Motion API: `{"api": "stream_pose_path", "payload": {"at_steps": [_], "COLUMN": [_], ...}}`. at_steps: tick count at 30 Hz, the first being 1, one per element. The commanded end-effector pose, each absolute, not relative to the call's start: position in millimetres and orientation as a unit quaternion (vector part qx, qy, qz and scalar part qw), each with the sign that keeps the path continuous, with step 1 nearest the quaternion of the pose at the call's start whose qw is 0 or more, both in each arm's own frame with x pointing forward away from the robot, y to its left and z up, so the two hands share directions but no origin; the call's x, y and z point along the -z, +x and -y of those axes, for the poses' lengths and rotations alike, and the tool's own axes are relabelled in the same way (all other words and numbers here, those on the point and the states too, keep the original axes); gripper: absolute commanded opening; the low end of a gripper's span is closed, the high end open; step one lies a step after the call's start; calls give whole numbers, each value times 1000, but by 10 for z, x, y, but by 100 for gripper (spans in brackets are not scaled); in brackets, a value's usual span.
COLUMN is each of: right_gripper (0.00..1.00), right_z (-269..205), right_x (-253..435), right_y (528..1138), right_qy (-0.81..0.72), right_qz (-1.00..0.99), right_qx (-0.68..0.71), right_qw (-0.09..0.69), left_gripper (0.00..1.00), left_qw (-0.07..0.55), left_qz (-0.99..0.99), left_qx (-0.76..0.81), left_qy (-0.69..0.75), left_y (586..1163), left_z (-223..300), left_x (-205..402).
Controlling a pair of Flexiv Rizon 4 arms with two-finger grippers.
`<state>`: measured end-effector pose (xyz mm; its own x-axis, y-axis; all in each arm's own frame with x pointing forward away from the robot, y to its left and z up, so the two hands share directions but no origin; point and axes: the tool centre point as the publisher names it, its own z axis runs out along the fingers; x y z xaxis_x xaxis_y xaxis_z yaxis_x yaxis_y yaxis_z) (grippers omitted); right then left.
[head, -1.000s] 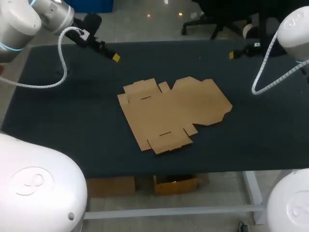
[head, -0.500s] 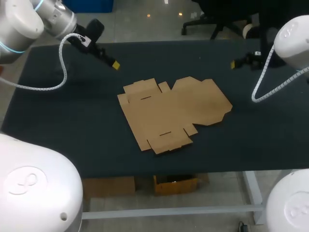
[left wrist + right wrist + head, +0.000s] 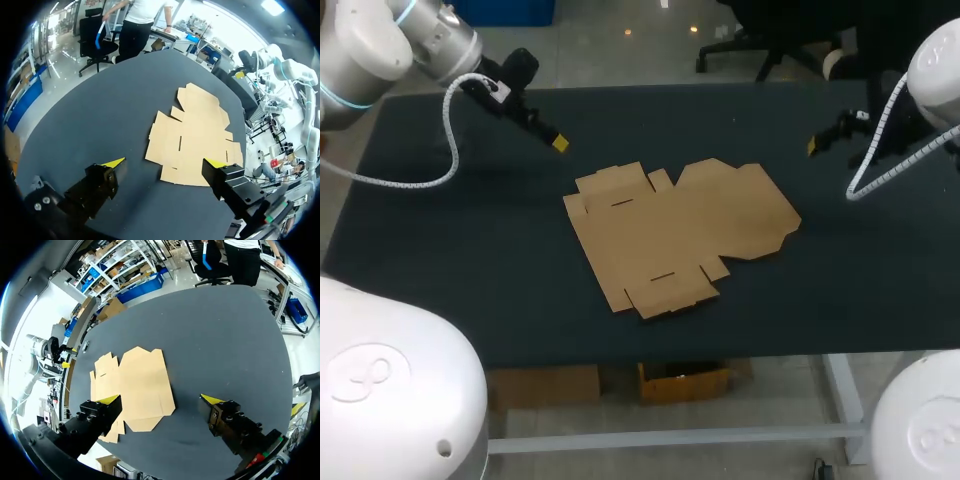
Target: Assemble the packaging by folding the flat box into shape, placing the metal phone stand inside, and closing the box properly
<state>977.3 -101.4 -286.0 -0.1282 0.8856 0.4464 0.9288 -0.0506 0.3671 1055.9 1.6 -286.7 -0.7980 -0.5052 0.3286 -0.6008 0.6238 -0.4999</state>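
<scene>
- A dark table spreads out under both my arms.
- The flat box, plain brown cardboard, lies unfolded near the table's middle, with all its flaps flat against the surface.
- My left gripper hangs above the far left part of the table, well apart from the box, its fingers spread wide with nothing between them.
- My right gripper hangs over the far right part, also well apart from the box, its fingers spread and holding nothing.
</scene>
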Motion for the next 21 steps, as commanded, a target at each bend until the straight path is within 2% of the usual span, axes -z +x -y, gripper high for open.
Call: {"api": "stream_pose_path", "payload": {"at_steps": [1,21], "right_gripper": [100,100], "right_z": [1039,1067], "right_x": [2875,3021], "right_y": [9698,9225], "right_qy": [-664,-679], "right_qz": [690,686], "right_qx": [284,249], "right_qw": [47,81], "left_gripper": [100,100], "left_qw": [75,82], "left_qz": [900,904], "left_qx": [-299,-287], "left_qy": [310,307], "left_y": [10531,10502], "left_z": [44,72], "left_x": [2893,2954]}}
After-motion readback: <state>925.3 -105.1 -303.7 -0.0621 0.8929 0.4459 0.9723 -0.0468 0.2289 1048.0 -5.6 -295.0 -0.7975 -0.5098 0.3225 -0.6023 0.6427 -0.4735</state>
